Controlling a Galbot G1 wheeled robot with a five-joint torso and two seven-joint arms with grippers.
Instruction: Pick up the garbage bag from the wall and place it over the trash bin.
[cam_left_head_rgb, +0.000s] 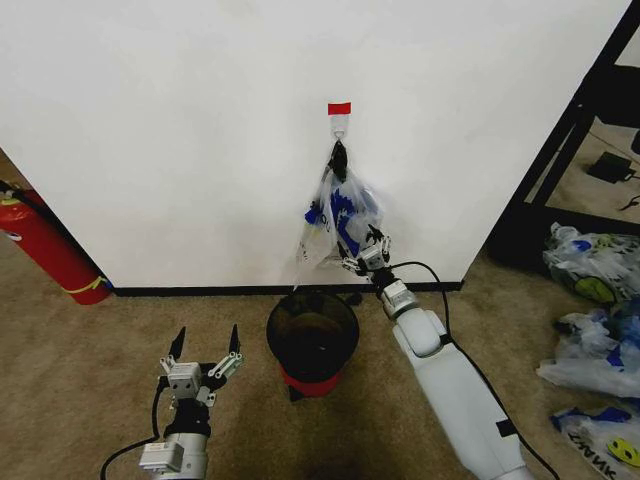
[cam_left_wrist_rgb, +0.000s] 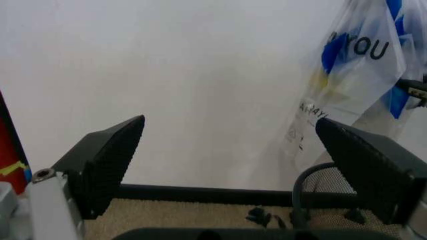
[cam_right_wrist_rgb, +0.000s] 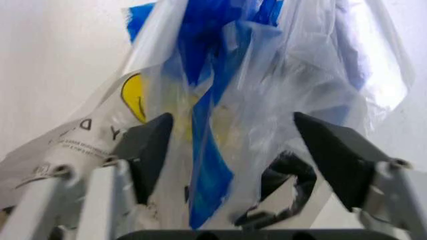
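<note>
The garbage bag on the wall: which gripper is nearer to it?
Right. The right gripper is open at the garbage bag, its fingers either side of the plastic. The left gripper sits open well above the carpet, left of the trash bin, well away from the bag.

We are seeing open floor (cam_left_head_rgb: 120, 320) by the wall (cam_left_head_rgb: 180, 130); the trash bin (cam_left_head_rgb: 312, 335) is blocking under the garbage bag (cam_left_head_rgb: 345, 215).

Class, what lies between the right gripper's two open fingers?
In the right wrist view, the garbage bag hangs between the open fingers of the right gripper, unclamped.
</note>
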